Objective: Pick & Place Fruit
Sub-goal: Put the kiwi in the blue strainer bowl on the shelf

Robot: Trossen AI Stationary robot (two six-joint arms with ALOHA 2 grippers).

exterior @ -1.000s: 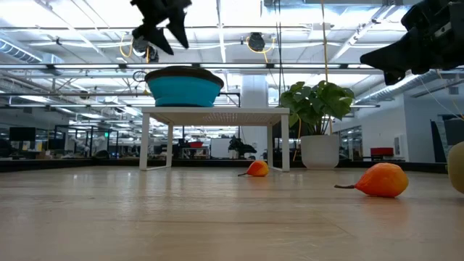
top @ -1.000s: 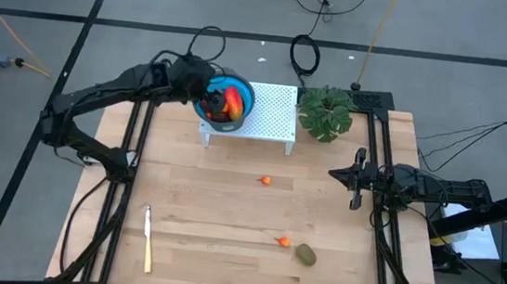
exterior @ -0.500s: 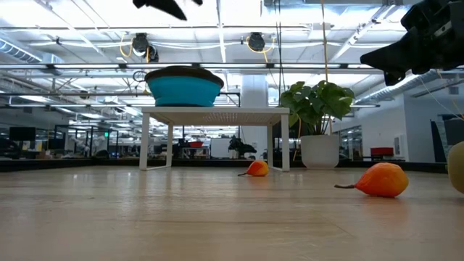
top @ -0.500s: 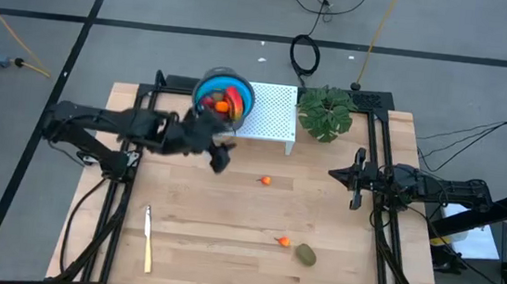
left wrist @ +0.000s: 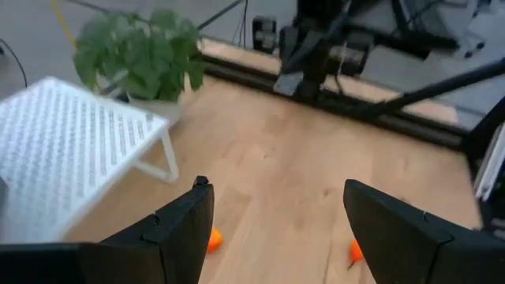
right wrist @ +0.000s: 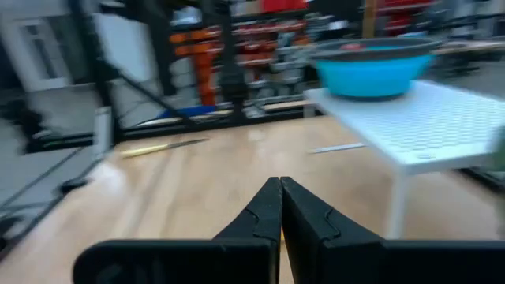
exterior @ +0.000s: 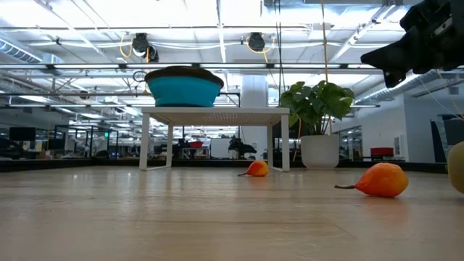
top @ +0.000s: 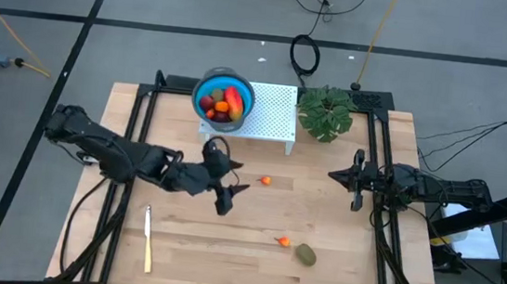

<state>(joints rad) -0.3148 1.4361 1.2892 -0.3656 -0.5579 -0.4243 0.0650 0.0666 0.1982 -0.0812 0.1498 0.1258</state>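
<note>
Item: my left gripper (top: 227, 194), mid-table, fingers spread wide, holding nothing.

Item: small orange fruit (top: 266, 181) on the wooden table (top: 334, 271), just right and slightly far of that gripper; nearer my left arm than my right. Its long axis runs roughly left to right.

Item: second small orange fruit (top: 284, 242) beside the olive-brown oval fruit (top: 305, 255), near-right; oval's long axis runs diagonally (roughly far-left to near-right).

Item: blue bowl (top: 199, 92) on the white perforated stand (top: 275, 116), already holding fruit.

Item: my right gripper (top: 358, 180), pinched closed, waiting at the right edge.
</note>
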